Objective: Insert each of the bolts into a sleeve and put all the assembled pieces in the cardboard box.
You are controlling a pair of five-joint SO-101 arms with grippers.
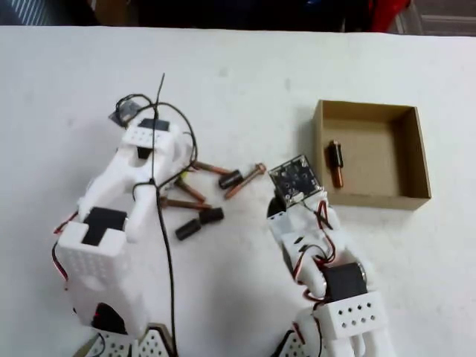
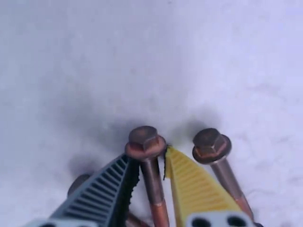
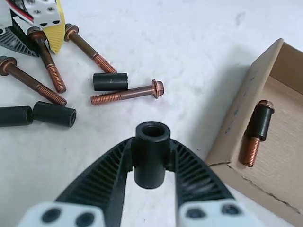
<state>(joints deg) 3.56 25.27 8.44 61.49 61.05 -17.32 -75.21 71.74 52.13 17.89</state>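
The bolt [image 2: 144,139] in the left gripper [image 2: 151,156] is copper-toned metal with a dull sheen, its head worn darker and its thread finely ridged. That gripper's fingers [image 2: 102,194] are ribbed plastic, one grey, one yellow. The sleeve [image 3: 151,163] in the right gripper [image 3: 151,146] looks smooth, matt and black, pinched between ribbed black plastic. The cardboard box [image 1: 372,200] is matt brown with rough cut edges. The table [image 1: 297,67] is matt white.

A white table [image 1: 297,67] with a red object [image 1: 388,13] behind.
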